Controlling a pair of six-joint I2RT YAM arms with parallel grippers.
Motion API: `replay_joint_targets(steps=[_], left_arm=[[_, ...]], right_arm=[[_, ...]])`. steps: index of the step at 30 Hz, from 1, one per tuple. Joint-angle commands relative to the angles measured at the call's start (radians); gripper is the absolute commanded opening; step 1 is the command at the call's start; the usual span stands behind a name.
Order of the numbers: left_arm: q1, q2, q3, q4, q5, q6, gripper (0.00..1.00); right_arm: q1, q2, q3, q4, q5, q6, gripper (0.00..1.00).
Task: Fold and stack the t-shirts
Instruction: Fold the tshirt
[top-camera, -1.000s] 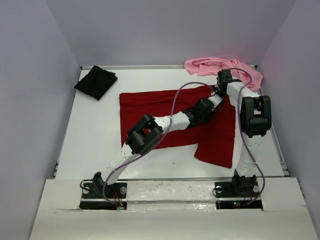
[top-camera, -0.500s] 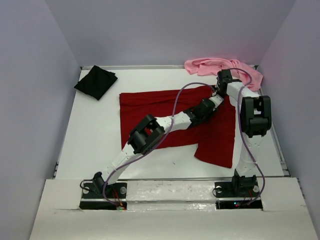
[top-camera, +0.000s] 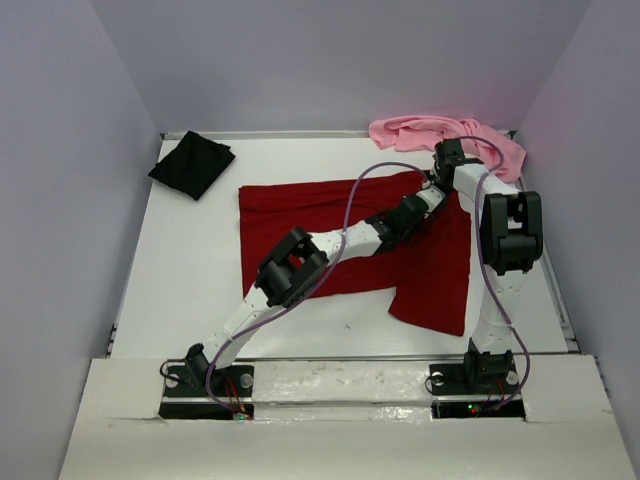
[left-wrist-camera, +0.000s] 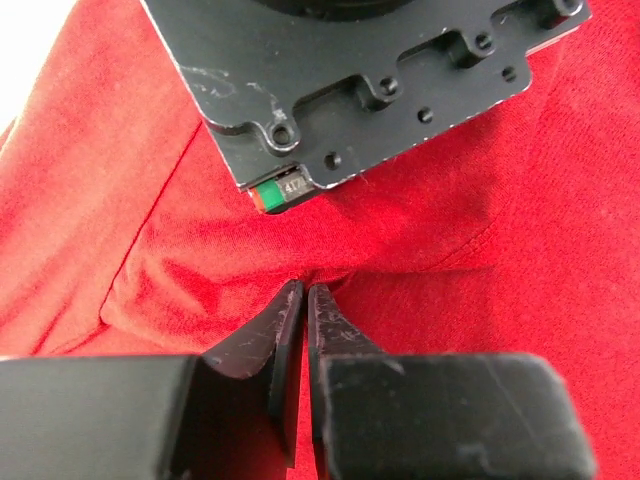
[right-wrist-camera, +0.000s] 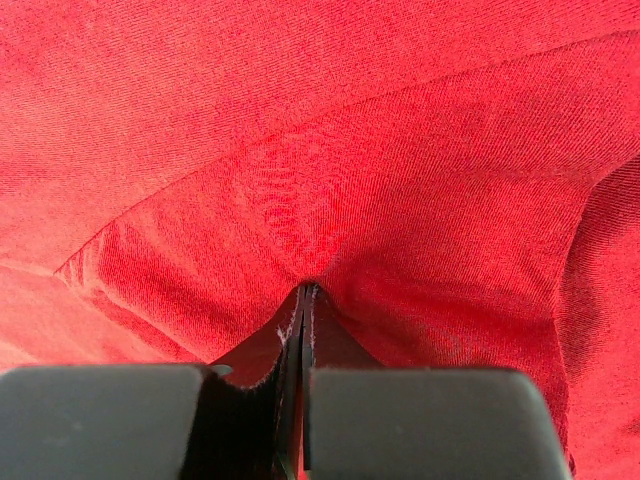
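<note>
On the far left of my overhead view the black t-shirt (top-camera: 192, 164) lies in a small dark bundle near the back corner of the table (top-camera: 190, 290), well apart from everything else. The dark red t-shirt (top-camera: 300, 215) is spread across the middle, mostly flat, with its right part hanging down towards me in a longer flap.

My left arm reaches diagonally over that shirt to its right part. The left gripper (left-wrist-camera: 304, 292) has its jaws nearly together, with a small pucker of red cloth gathered at the tips, so I read it as pinching the fabric. Just beyond it is the right gripper (right-wrist-camera: 303, 292), fully closed on a fold of the same red cloth. The two pinches sit close together, almost touching. Behind them, in the far right corner, the light pink t-shirt (top-camera: 445, 135) lies crumpled.

I judge this to be the start of a fold on the red shirt, with both grips set. To do it well I want each pinch to hold only the top layer, so I'd lift slightly and watch for the cloth peeling cleanly off the table. With the grippers this close, I'd move them together at the same height, keep the cloth taut between them, and steer clear of the pink shirt behind
</note>
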Motion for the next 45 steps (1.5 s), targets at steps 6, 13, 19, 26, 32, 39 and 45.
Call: replay_joint_targets(steps=[6, 13, 19, 26, 32, 39, 45], left_arm=[[0.005, -0.012, 0.029, 0.003, 0.005, 0.002, 0.14], [0.006, -0.069, -0.005, -0.018, 0.031, -0.007, 0.15], [0.003, -0.112, -0.012, -0.067, 0.056, -0.022, 0.17], [0.002, -0.129, 0.0, -0.121, 0.054, -0.017, 0.18], [0.0, -0.141, 0.03, -0.161, 0.05, -0.005, 0.16], [-0.005, -0.161, 0.041, -0.193, 0.056, -0.004, 0.11], [-0.009, -0.181, 0.075, -0.248, 0.077, -0.005, 0.11]], right_arm=[[-0.003, 0.043, 0.005, 0.01, 0.01, -0.014, 0.0], [-0.003, 0.048, 0.005, 0.009, 0.008, -0.014, 0.0], [-0.003, 0.046, 0.007, 0.007, 0.006, -0.014, 0.0], [-0.003, 0.046, 0.005, 0.007, 0.005, -0.014, 0.0], [-0.003, 0.046, 0.004, 0.007, 0.005, -0.017, 0.0], [-0.003, 0.051, 0.01, 0.007, 0.003, -0.015, 0.0], [-0.003, 0.053, 0.01, 0.006, 0.003, -0.017, 0.0]])
